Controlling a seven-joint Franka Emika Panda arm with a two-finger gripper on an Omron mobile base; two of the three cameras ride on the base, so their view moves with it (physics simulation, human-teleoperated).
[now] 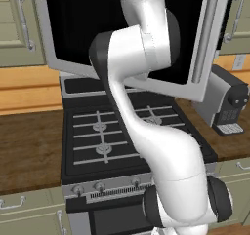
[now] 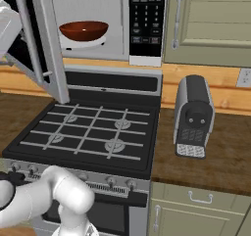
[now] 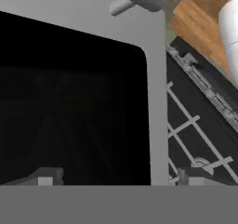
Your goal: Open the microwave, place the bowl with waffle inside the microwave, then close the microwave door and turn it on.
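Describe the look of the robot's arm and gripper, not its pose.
The arm is glossy white, built of thick rounded segments with dark grey to black bands at the joints. No cables or markings show. Of the gripper, the hand view shows two small dark grey, blocky finger tips.

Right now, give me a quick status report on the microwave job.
Claw open, facing the microwave door glass. Bowl on the turntable inside the microwave. Door swung open over the stove; nothing in its path.
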